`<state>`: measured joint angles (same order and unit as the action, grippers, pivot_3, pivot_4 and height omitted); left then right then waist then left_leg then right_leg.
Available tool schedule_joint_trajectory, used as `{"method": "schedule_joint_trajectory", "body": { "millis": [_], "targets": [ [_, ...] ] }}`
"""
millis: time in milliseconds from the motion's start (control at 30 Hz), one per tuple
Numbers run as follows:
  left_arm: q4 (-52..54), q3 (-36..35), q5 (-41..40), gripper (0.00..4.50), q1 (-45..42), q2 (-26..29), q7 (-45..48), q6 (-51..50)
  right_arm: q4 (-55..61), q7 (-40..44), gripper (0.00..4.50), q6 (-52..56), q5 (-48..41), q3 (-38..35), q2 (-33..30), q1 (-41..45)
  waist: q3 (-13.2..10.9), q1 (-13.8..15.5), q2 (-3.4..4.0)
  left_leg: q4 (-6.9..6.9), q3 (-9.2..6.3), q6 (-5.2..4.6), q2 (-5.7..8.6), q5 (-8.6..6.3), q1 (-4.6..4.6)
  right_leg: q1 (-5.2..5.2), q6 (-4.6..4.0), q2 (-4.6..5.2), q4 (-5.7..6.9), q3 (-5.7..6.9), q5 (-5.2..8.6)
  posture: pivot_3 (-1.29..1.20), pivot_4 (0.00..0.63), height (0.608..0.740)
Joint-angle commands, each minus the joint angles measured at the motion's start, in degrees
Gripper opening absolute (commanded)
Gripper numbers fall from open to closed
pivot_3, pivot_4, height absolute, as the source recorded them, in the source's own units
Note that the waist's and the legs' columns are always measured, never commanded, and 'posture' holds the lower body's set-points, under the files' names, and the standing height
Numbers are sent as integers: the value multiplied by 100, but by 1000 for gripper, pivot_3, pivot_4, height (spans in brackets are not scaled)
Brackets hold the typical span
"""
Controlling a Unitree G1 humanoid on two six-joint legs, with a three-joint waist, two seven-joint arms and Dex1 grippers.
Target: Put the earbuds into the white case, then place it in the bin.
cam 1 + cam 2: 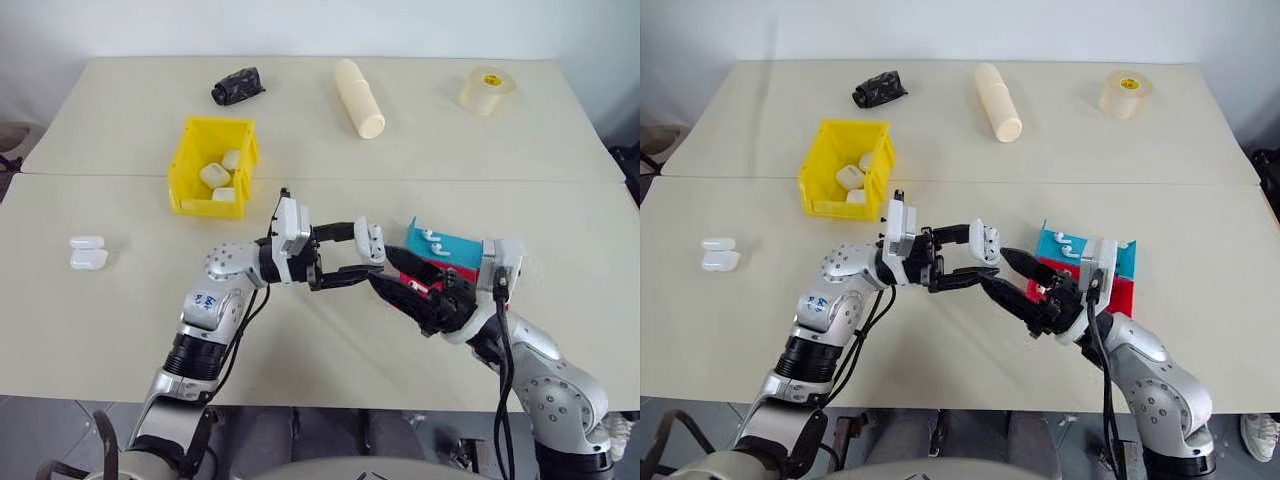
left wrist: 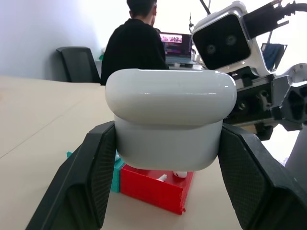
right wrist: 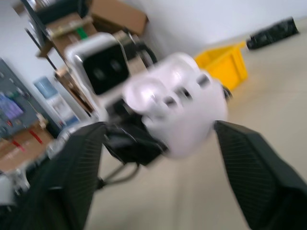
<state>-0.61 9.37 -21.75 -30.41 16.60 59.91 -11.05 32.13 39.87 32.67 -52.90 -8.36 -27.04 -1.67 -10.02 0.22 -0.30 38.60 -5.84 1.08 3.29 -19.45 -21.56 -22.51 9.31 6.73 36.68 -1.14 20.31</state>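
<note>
At the centre of the frame the left gripper (image 1: 350,255) holds the white case (image 1: 371,241), its two black fingers clamped on the sides of the case's lower half. The case is glossy, smooth plastic, a rounded rectangle. In the left wrist view the case (image 2: 170,122) sits squarely between the ribbed black pads (image 2: 98,165), its lid seam running across it.

Just right of it, the right gripper (image 1: 392,268) points up and to the left toward the case. In its wrist view its two dark fingers stand wide apart on either side of the blurred case and grip nothing.

Behind the right gripper, at centre right, a shallow blue tray (image 1: 445,245) leans against a shallow red tray (image 1: 462,275). Two tiny white stemmed earbuds (image 1: 433,238) lie on the blue one; another small white piece lies in the red tray in the left wrist view.

The bin (image 1: 190,160), bright yellow, boxy plastic, stands at upper left, well apart from both grippers, with several white cases inside. One more white case lies open at the far left on the pale matte table (image 1: 300,350).

Along the top of the frame lie a black crumpled object (image 1: 238,86), a cream cylinder (image 1: 359,97) on its side and a roll of clear tape (image 1: 487,89).
</note>
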Motion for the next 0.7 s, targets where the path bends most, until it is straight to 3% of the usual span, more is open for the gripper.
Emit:
{"method": "schedule_joint_trajectory", "body": {
  "millis": [33,167,400,700],
  "targets": [
    [98,304,907,2920,-249,646,-25,168,142,204,3759,45,29,-435,-577,44,0,-4,0,-2,0,0,-1,0,0,0,0,-3,-1,0,0,0,150,740],
    [0,570,1353,2920,-541,998,-65,7,193,281,2601,218,225,-292,-1209,291,0,-12,0,-15,2,0,-3,0,3,-1,0,-5,-9,-1,0,0,150,740],
    [93,1050,1685,2920,-707,929,59,-151,255,-135,132,653,780,780,-1189,1402,-1,-16,-1,-16,2,0,-5,0,2,-1,0,-3,-13,0,0,0,150,740],
    [434,1219,1670,2920,-626,872,100,-555,122,-290,27,1170,1244,1578,-1054,2096,-1,0,-1,-15,-1,0,-10,0,1,-2,0,4,-6,0,0,0,150,740]
  ]
}}
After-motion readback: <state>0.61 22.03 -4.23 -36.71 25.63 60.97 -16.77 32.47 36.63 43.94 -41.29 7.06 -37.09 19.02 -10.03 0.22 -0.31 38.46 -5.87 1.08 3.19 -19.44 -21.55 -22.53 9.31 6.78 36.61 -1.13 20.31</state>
